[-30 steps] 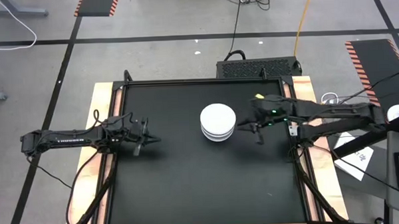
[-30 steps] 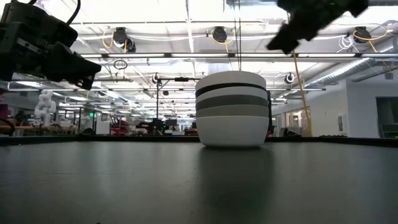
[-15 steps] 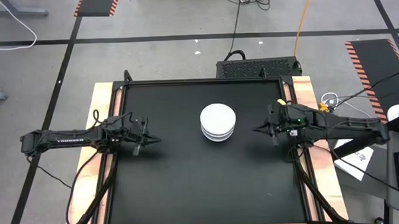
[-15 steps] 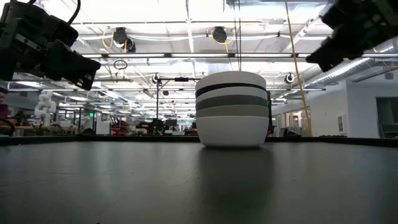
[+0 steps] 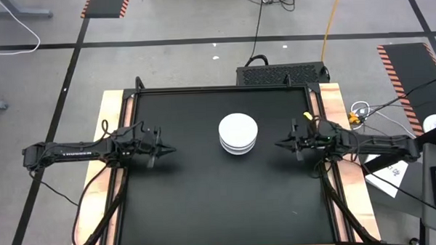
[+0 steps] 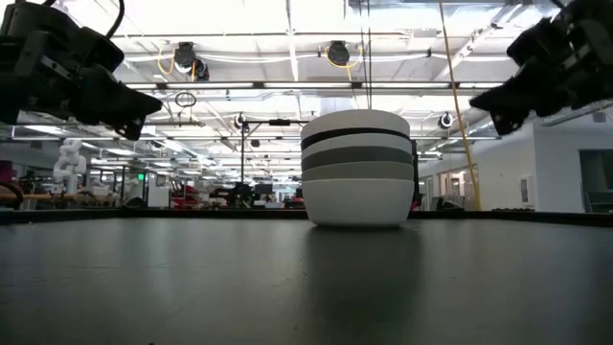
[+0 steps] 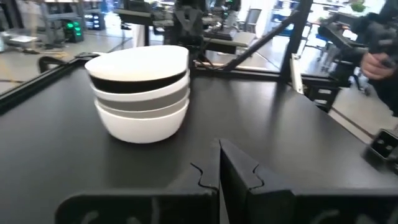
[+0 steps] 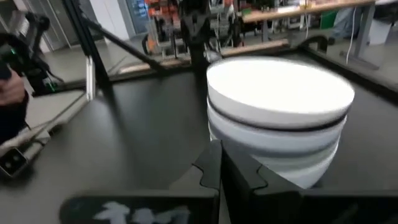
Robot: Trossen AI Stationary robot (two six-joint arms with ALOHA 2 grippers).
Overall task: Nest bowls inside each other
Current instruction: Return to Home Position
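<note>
I am watching the left gripper (image 5: 164, 149) hanging above the left part of the black table (image 5: 206, 203), pointing right toward the middle. In its own wrist view the two fingers (image 7: 206, 177) are pressing together with nothing between them. Moving right, the stack of bowls (image 5: 238, 133) is sitting on the table between the two grippers, touched by neither. From the low view I am reading it from the top down as a white rim (image 6: 356, 119), a black band (image 6: 356, 136), grey bands below that, and a white bowl (image 6: 356, 199) at the bottom resting on the table top, all nested upright in one pile. Farther right, the right gripper (image 5: 280, 143) is hovering over the right part of the table, aimed left at the stack and closer to it than the left one is. Its fingers (image 8: 208, 168) are also closed against each other and carrying nothing.
</note>
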